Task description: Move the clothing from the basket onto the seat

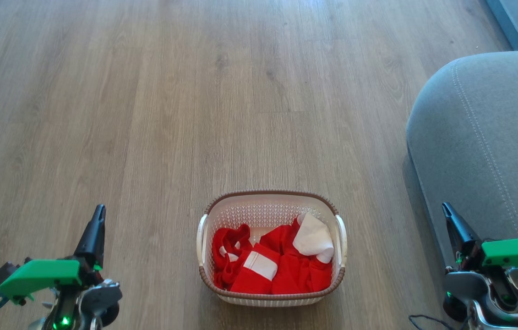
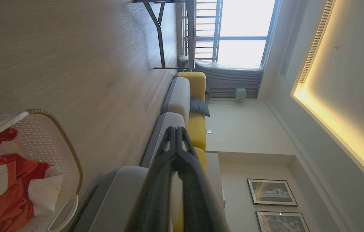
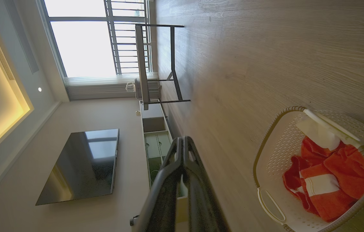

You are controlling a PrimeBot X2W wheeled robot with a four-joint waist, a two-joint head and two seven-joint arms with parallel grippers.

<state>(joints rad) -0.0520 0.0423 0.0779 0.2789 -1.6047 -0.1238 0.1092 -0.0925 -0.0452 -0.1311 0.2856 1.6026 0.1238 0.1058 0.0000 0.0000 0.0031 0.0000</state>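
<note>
At the lower left of the head view, the left fingers (image 1: 93, 236) point up over the wooden floor (image 1: 149, 114), pressed into one dark blade. The left wrist view shows the same: the two fingers (image 2: 193, 187) meet at their tips with only a thin slit lower down, gripping nothing and touching nothing. The right fingers (image 1: 458, 229) rise at the lower right, just in front of the near edge of the seat (image 1: 492, 137). In the right wrist view they (image 3: 198, 193) are likewise closed tip to tip and empty.

Between the two arms, well apart from both, the basket (image 1: 270, 195) stands on the floor. The clothing (image 1: 295, 270) lies inside it, a crumpled red heap with white panels, and one white piece (image 1: 313, 238) is pushed up against the right-hand wall near the handle. The seat, grey with light stitching and a rounded corner, sits to the basket's right, with a strip of bare floor between them.

Farther off, the left wrist view takes in a sofa with yellow backs (image 2: 198, 87), a bright window (image 2: 243, 32) and two framed pictures (image 2: 272, 192). The right wrist view shows a dark-legged bench (image 3: 143, 64) and a black screen (image 3: 82, 166) on the wall.
</note>
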